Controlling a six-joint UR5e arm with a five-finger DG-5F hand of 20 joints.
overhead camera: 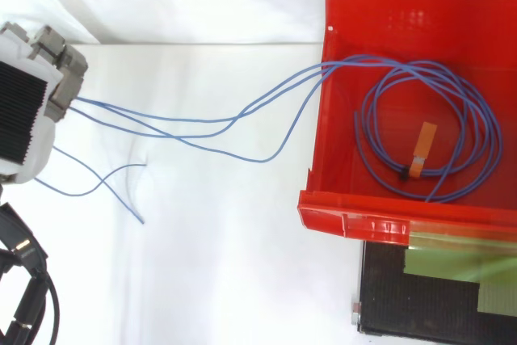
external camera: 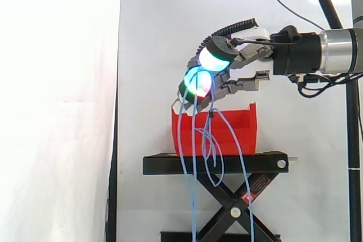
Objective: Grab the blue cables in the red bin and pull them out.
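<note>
The hand [external camera: 226, 65] is clamped on several cables [overhead camera: 202, 123], out to one side of the bin [external camera: 238, 131]. From its fingers, loose strands hang down past the stand [external camera: 227, 164]. Away from the hand, the rest lies coiled inside the bin.

A black scissor-lift stand [external camera: 258, 162] stands before a white curtain [external camera: 57, 83]; strips of what looks like greenish tape [overhead camera: 452, 266] lie across its top.

No text can be read; the sticker [external camera: 258, 186] on the black stand [external camera: 215, 162] is too small.
</note>
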